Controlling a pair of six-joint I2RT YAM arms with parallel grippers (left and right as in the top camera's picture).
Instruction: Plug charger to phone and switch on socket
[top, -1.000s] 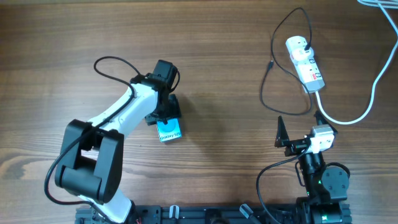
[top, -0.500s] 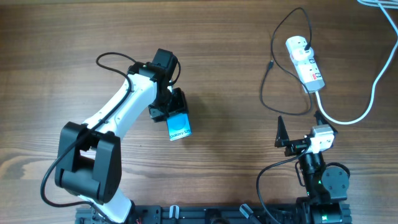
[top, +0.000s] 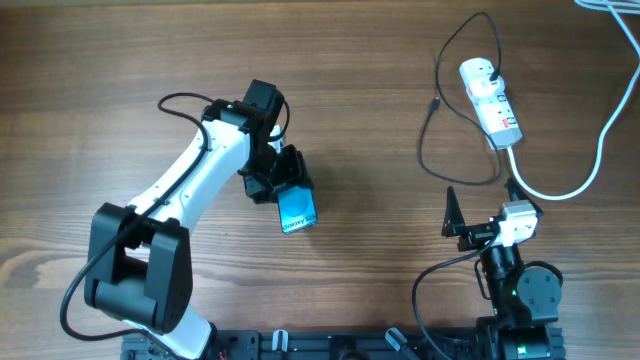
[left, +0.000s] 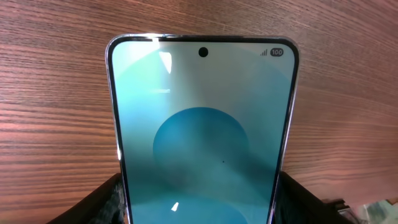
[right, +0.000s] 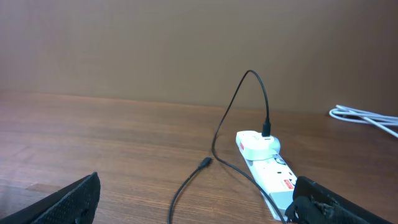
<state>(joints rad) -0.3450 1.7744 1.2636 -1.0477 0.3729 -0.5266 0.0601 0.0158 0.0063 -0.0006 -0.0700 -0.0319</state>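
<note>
My left gripper (top: 284, 182) is shut on the phone (top: 296, 210), a cyan-screened smartphone held near the table's middle left; the screen fills the left wrist view (left: 202, 130), fingers on both its sides. The socket (top: 490, 104) is a white power strip with a red switch at the back right, also in the right wrist view (right: 270, 171). The charger (top: 440, 130) is a thin black cable looping from a white plug (top: 475, 72), its connector tip (top: 434, 104) lying free on the table, also seen in the right wrist view (right: 204, 163). My right gripper (top: 480, 212) is open and empty at the front right.
A thick white cord (top: 590, 160) curves from the socket toward the right edge and back corner. Bare wooden table (top: 370, 160) lies between the phone and the cable.
My left gripper has carried the phone to the right and slightly toward the front. The right arm has not moved.
</note>
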